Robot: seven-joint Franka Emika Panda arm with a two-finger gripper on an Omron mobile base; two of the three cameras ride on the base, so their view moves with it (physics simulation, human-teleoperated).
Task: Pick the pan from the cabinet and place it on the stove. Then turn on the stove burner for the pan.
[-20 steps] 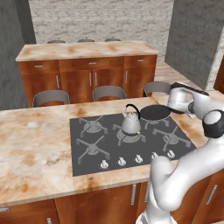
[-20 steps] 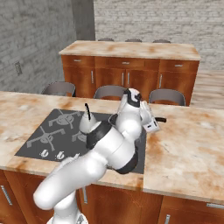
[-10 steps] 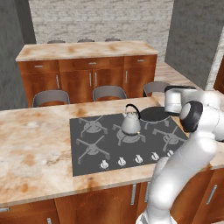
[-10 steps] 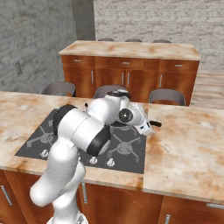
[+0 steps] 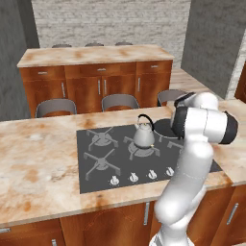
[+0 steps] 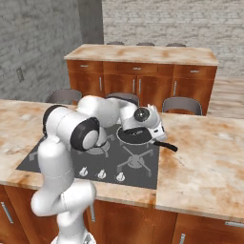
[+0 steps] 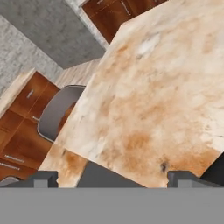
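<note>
The pan (image 6: 135,136) sits on the back right burner of the stove (image 6: 57,155), its black handle pointing right over the counter. In the left base view the pan (image 5: 162,128) peeks out between the kettle and my arm, on the stove (image 5: 103,168). My gripper (image 6: 156,131) hovers just above the pan's right rim, where the handle begins. In the hand view the gripper (image 7: 113,179) is open, with marble counter and a dark corner of the stove between its fingertips (image 7: 43,178). The cabinet is out of view.
A silver kettle (image 5: 143,135) stands on the middle back burner, left of the pan. A row of silver knobs (image 5: 134,177) runs along the stove's front edge. Grey chairs (image 5: 119,101) line the island's far side, before a second wooden counter (image 5: 96,55).
My arm has folded, its elbow swinging across to the left in the right base view. The hand stays close over the pan's rim. The pan has sunk and its handle has swung toward the front; the kettle has not moved; the jaws stay open.
</note>
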